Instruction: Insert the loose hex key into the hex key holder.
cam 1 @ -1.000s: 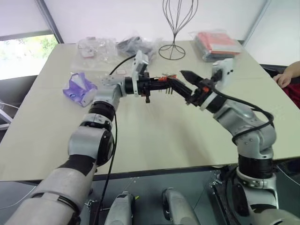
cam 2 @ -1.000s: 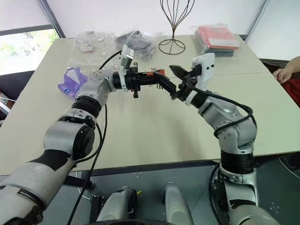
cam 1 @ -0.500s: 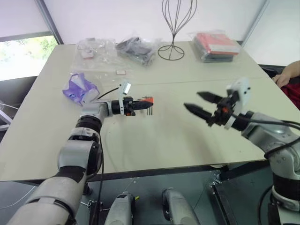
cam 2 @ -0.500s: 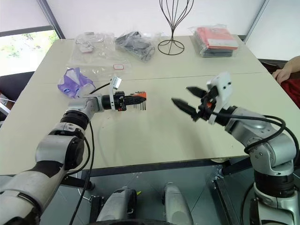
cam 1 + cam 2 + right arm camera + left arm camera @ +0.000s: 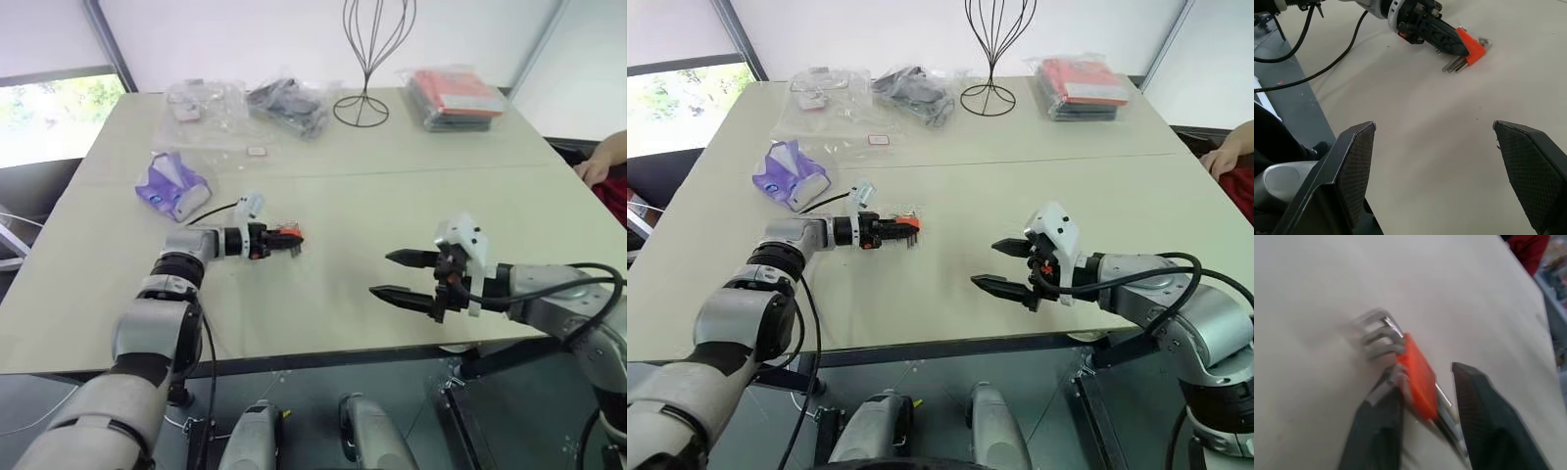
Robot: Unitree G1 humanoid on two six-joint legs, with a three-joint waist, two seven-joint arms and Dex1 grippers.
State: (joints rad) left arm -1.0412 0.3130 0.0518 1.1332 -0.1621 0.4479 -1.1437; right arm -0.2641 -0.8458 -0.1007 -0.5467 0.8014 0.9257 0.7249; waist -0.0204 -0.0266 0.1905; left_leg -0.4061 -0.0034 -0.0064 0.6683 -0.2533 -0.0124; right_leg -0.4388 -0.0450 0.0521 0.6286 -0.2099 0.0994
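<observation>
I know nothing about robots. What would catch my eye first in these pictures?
Probably the orange hex key holder lying on the pale table, right at the tip of the left gripper, with silvery keys fanning out of it. Next, the right gripper hovering near the table's front edge, its two black fingers spread wide with nothing between them.

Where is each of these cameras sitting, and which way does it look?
Left and right eye views: on the head, looking down over the table and both arms.
Left wrist view: on the left arm, looking along its fingers at the holder.
Right wrist view: on the right arm, past its spread fingers, toward the left gripper.
All show the holder.
</observation>
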